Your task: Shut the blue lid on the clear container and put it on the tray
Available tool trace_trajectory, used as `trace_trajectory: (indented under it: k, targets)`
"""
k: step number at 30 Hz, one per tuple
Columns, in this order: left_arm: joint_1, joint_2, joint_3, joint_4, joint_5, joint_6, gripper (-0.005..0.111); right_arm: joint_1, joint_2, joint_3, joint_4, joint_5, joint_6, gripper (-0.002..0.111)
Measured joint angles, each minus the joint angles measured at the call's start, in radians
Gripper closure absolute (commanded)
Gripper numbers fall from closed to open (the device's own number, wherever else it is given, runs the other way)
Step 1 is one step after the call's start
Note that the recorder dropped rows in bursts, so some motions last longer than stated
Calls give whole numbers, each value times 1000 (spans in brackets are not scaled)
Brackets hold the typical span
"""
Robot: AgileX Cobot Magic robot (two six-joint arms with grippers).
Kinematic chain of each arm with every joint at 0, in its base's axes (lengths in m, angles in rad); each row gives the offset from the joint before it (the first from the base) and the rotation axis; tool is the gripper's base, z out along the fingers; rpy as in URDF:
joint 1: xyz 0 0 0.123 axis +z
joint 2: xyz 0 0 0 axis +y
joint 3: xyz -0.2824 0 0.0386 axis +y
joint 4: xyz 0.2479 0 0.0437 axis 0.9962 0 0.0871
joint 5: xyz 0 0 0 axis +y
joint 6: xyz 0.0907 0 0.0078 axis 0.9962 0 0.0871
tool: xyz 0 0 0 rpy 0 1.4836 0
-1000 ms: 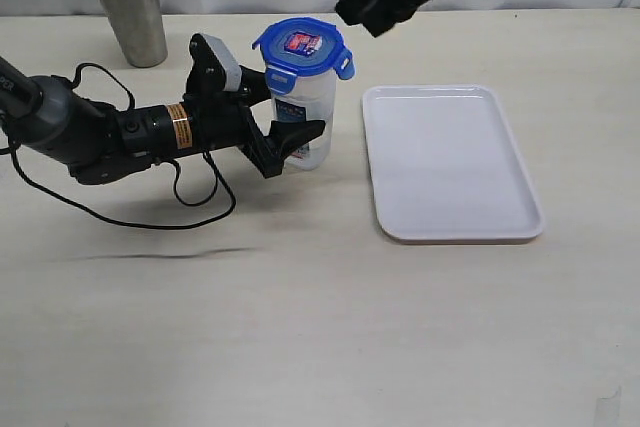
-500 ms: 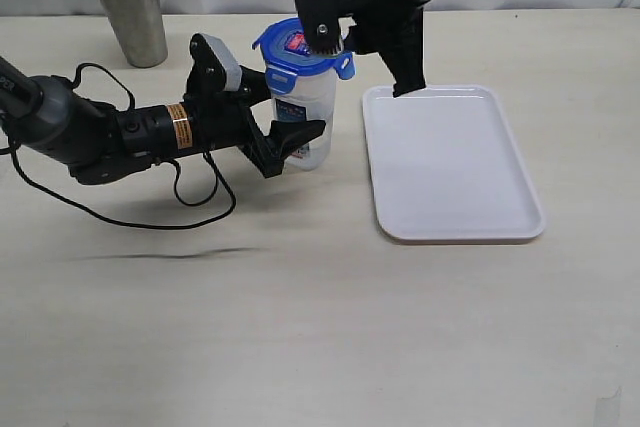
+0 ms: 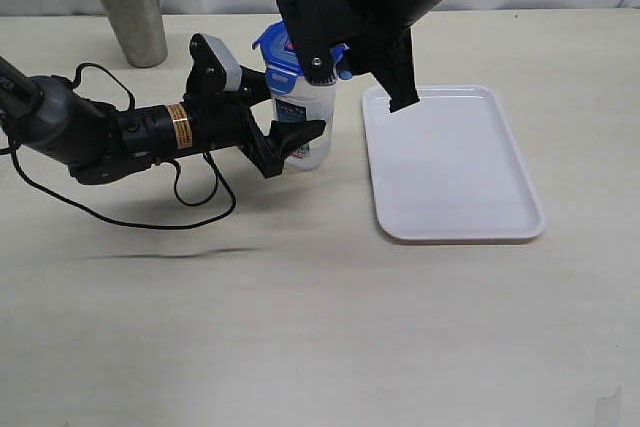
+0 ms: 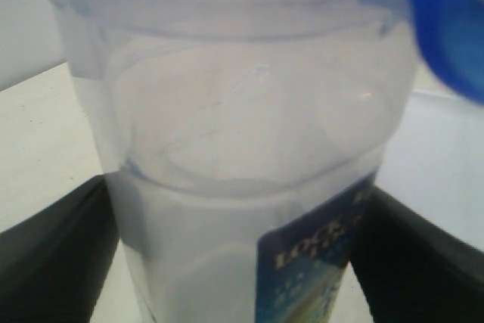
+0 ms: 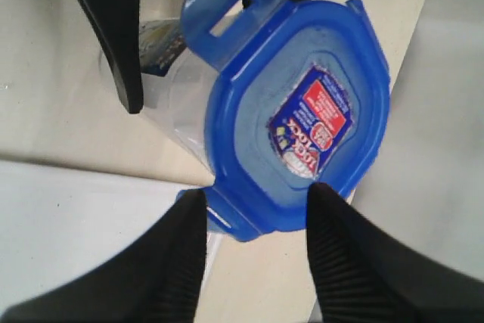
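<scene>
Over to the left gripper [image 3: 288, 139]: clamped on the clear container [image 3: 305, 122], a black finger [image 4: 53, 255] pressed to each side. Standing upright on the table [image 3: 300, 327], just beside the tray [image 3: 450, 162], not on it. Capped with the blue lid [image 5: 295, 119], sticker up, flaps sticking outward. Directly above, the right gripper [image 5: 257, 191]: partly open, gripping nothing, one lid flap showing between its fingers [image 5: 174, 262] in the wrist view. Touching the lid or not? Cannot tell. Steel cup [image 3: 128, 7] at the far corner, well apart.
</scene>
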Motion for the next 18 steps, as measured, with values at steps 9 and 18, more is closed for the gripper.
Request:
trace_trajectory:
  k: [9, 18]
  targets:
    - [0, 0, 0, -2, 4, -6, 107, 0, 35, 0, -45, -9, 0, 69]
    - [0, 0, 0, -2, 4, -6, 107, 2, 35, 0, -40, -9, 0, 70]
